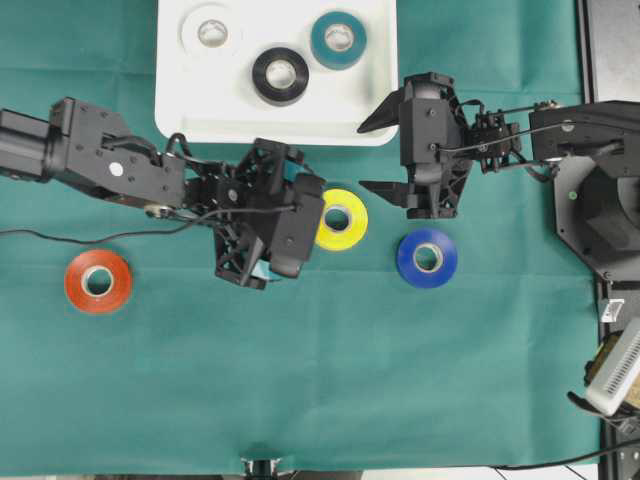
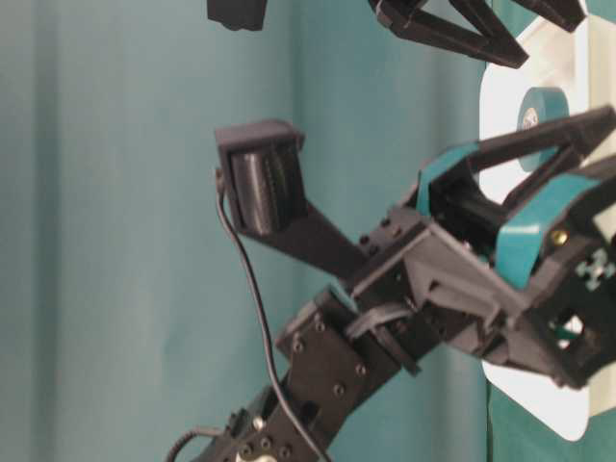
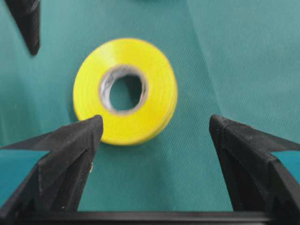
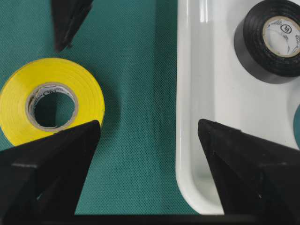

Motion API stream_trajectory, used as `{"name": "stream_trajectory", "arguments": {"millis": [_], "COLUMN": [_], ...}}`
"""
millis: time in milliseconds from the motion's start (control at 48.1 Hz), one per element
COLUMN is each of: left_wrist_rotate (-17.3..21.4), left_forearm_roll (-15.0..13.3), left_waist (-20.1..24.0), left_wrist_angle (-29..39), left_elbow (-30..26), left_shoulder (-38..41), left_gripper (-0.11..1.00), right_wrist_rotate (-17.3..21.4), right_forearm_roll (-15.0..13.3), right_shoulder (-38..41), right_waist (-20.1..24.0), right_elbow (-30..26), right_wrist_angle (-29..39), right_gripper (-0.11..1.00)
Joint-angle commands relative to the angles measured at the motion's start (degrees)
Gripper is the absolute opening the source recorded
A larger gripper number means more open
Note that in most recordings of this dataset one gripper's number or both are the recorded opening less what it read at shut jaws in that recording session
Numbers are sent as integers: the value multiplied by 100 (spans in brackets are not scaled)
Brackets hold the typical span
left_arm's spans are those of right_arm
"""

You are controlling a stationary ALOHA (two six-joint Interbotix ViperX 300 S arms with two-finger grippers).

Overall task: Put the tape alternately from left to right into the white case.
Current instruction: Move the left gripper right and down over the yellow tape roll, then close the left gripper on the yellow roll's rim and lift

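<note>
L gripper point(image 3: 154, 136) spread wide, empty, hovering right by yellow roll point(image 1: 340, 219) on the green cloth point(image 1: 330, 380). R gripper point(image 1: 383, 150) also wide, empty, near case point(image 1: 180, 110) corner. White point(image 1: 210, 31), black point(image 1: 280, 75), teal point(image 1: 338, 39) rolls lie in case. Blue point(image 1: 427, 258) & orange-red point(image 1: 98, 281) rolls lie flat on cloth.

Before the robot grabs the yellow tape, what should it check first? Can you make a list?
1. Left jaws wide open: ok, left gripper is open.
2. Yellow tape lying flat on the cloth: ok.
3. Tape sits between the jaws: not ok, it lies ahead, toward one fingertip.
4. Right gripper out of the way: cannot tell, it hangs open close by.
5. Room in the white case: ok, three rolls inside, bare space left.
</note>
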Motion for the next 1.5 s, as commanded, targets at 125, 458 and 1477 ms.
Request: {"name": "stream_trajectory", "arguments": {"millis": [125,458,1477], "left_wrist_rotate": [422,562,554], "left_forearm_roll": [18,18,18], "left_waist": [-193,-88,-26], "left_wrist_angle": [141,264,993], "left_elbow": [-422,-905,-1151], "left_shoulder": [193,642,914], "left_gripper": [94,94,57], "right_wrist_rotate": [0,9,9], "right_forearm_roll": [0,18,26], "right_shoulder": [-105,-105,-97], "right_waist": [0,0,9], "right_elbow": [-18,18,88], "right_wrist_angle": [-35,-70,-237], "right_gripper": [83,83,83]}}
